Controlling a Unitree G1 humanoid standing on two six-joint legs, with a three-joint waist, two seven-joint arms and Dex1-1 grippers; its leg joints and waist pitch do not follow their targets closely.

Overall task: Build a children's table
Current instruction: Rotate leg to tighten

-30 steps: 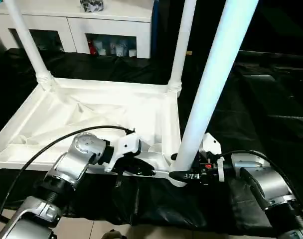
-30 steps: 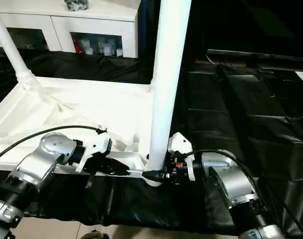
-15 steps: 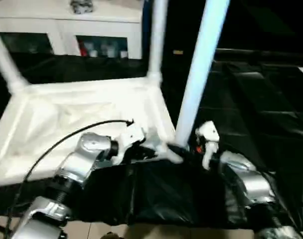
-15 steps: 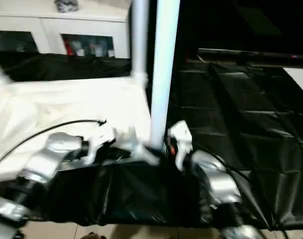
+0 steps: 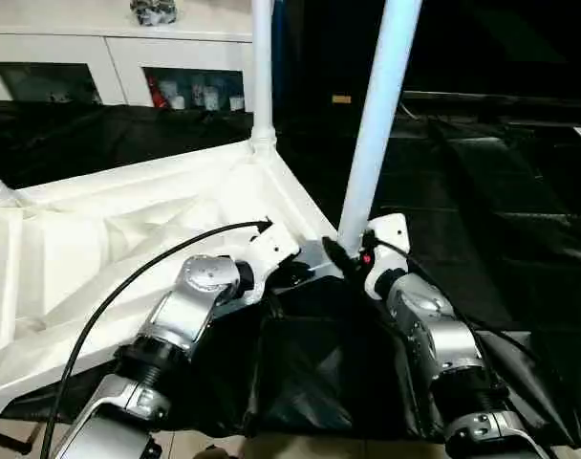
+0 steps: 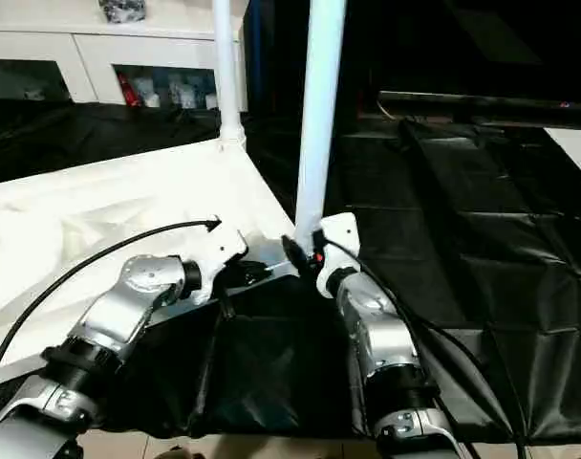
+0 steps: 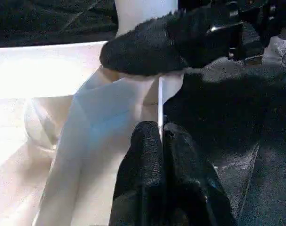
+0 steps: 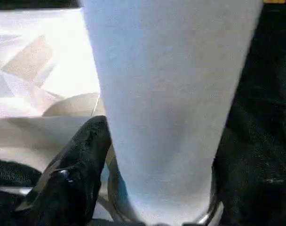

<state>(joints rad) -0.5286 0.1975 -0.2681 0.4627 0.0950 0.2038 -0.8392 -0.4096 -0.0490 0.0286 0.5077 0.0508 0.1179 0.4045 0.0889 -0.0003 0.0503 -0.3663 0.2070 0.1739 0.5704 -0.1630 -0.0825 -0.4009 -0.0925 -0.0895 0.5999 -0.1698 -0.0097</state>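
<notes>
Table top (image 5: 128,229) lies ribbed side up on the black-draped desk (image 5: 520,210); left gripper (image 7: 159,136) pinches its rim, right gripper (image 5: 343,258) straddles the near leg (image 5: 372,143).

The children's table (image 5: 128,229) looks like smooth white plastic with a soft sheen, and its upright legs (image 5: 375,124) have the same even, slightly glossy surface. The sheet (image 5: 482,191) draped over the work table is a thin black film, shiny and creased, catching light along its folds. The forearms (image 5: 190,306) are brushed silver metal with white plastic shells near the wrists, while the fingers (image 7: 152,169) of the left tool are matt black with a faintly grainy, rubbery look.
</notes>
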